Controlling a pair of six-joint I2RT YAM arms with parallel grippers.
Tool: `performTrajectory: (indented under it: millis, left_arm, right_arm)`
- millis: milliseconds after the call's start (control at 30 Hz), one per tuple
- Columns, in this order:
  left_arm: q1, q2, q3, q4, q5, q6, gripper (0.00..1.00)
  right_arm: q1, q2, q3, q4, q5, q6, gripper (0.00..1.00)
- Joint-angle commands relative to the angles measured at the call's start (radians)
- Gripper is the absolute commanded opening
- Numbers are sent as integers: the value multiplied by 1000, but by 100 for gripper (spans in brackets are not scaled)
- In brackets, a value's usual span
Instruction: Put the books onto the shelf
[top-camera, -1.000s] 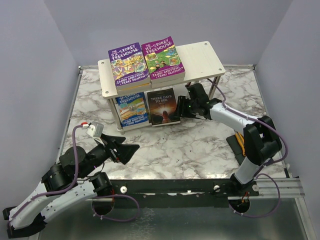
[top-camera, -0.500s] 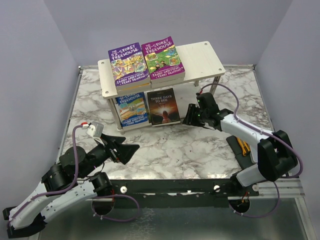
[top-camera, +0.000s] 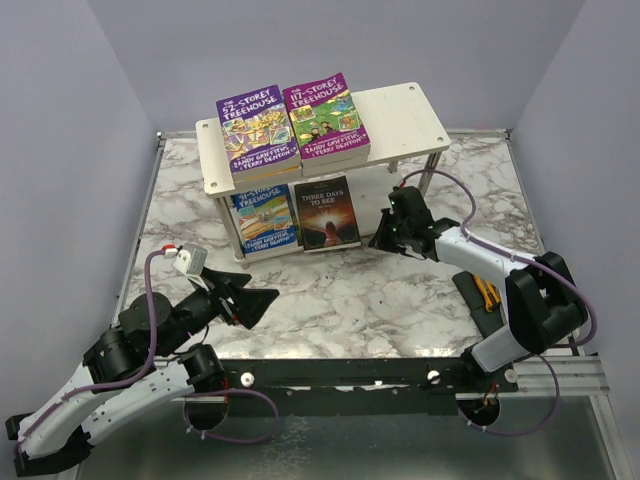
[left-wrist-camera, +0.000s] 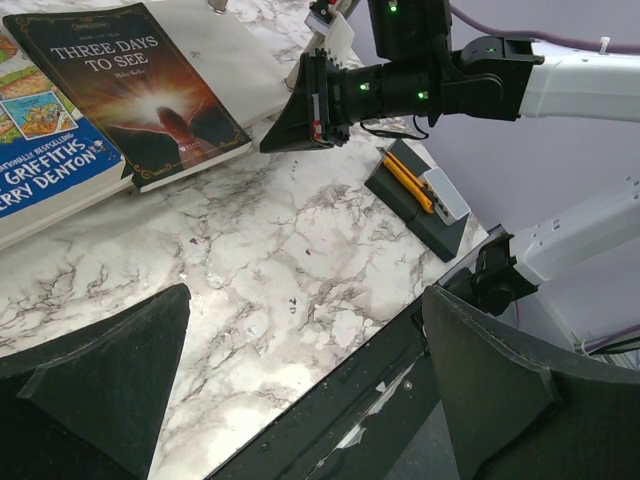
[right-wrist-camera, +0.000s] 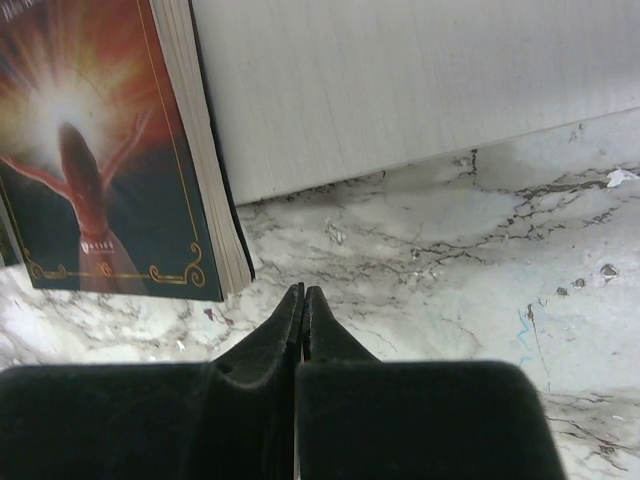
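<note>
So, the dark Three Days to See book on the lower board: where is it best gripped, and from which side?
Probably its near edge, from the front. The book lies flat and that edge sticks out past the lower board, so one jaw could slide under it. The top board covers its far part, so coming from above looks poor.

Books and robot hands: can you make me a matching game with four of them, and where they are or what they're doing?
Things:
1. purple Treehouse books
2. Three Days to See book
3. left gripper
4. right gripper

Places or states:
A. shut, holding nothing
B. on the top board of the shelf
C. wide open
D. on the shelf's lower board

Pairs: 1-B, 2-D, 3-C, 4-A
</note>
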Motion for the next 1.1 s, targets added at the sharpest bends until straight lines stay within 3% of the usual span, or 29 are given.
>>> performTrajectory:
  millis: [0, 233, 533, 1067]
  left_arm:
    - [1, -17, -10, 15, 17, 15, 99]
    - [1, -21, -11, 16, 18, 16, 99]
    - [1, -27, -12, 16, 17, 16, 99]
    - [1, -37, -13, 17, 15, 14, 99]
  right_arm:
    - [-4, 9, 32, 96, 87, 75, 1]
    - [-5, -13, 25, 217, 136, 122, 1]
    - [-3, 117, 71, 408, 196, 102, 1]
    - [-4, 300, 183, 441, 154, 131, 1]
